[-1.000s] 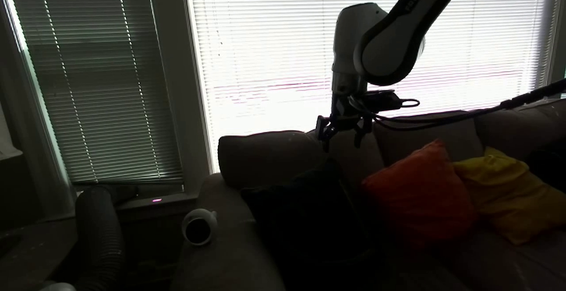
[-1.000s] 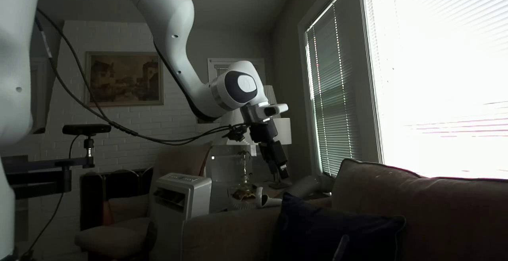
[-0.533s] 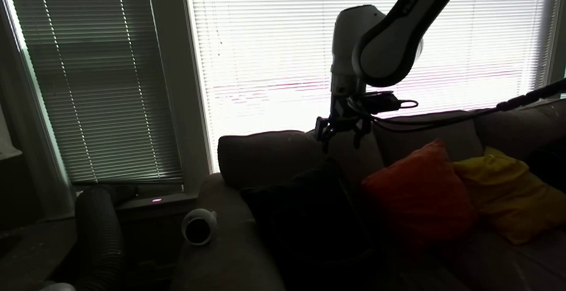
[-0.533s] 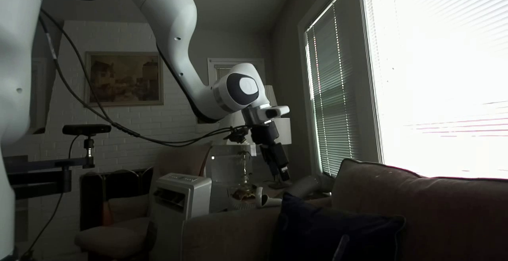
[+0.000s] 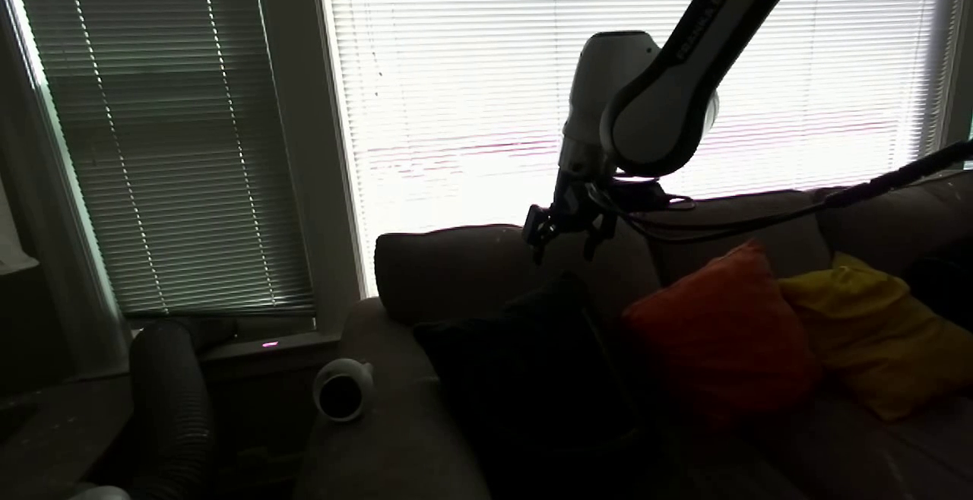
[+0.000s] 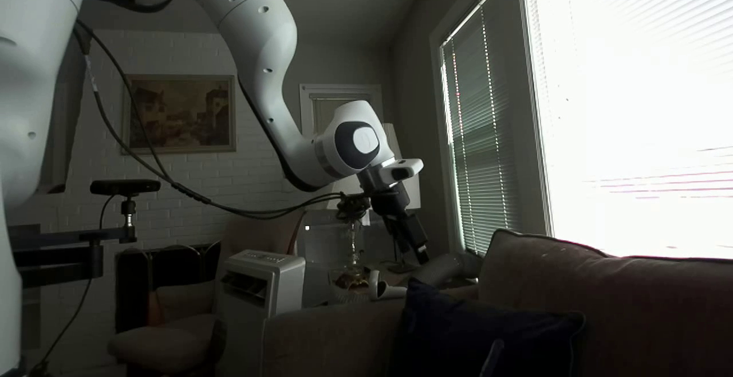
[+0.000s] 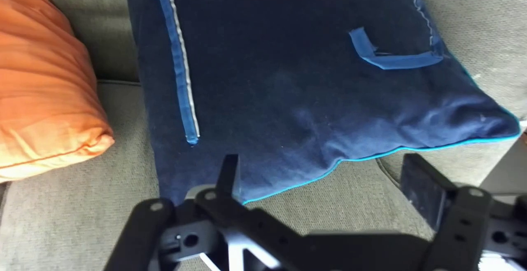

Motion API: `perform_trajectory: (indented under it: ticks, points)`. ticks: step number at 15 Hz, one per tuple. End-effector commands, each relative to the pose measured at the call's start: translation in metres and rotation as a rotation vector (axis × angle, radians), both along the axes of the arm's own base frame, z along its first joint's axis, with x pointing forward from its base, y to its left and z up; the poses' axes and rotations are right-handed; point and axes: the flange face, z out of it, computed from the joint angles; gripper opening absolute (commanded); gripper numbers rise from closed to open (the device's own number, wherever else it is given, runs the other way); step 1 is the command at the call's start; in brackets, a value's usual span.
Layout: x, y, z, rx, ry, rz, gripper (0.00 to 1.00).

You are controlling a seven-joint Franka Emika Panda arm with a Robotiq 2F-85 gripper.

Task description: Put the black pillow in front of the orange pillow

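Fingers (image 7: 423, 190) on an arm (image 5: 673, 97) lettered "FRANKA EMIKA" hang spread apart above the black pillow (image 7: 267, 81).

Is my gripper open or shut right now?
Open: in the wrist view, the gripper shows a wide gap between its fingers.

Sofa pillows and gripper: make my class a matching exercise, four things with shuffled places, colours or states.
Things
1. black pillow
2. orange pillow
3. yellow pillow
4. gripper

Matches
A. open
B. right of the orange pillow in an exterior view
C. dark blue in the wrist view
D. at the wrist view's left edge

Pairs: 1-C; 2-D; 3-B; 4-A
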Motion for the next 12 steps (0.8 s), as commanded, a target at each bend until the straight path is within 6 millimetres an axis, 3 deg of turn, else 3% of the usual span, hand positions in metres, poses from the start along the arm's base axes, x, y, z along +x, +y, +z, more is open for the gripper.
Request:
perform_trajectory:
  ticks: [1, 4, 12]
  points:
    - [0.023, 0.014, -0.022, 0.053, -0.041, 0.04, 1.0]
    - [0.03, 0.023, -0.043, 0.073, -0.044, 0.055, 1.0]
    - [0.052, 0.016, -0.085, 0.141, -0.101, 0.026, 1.0]
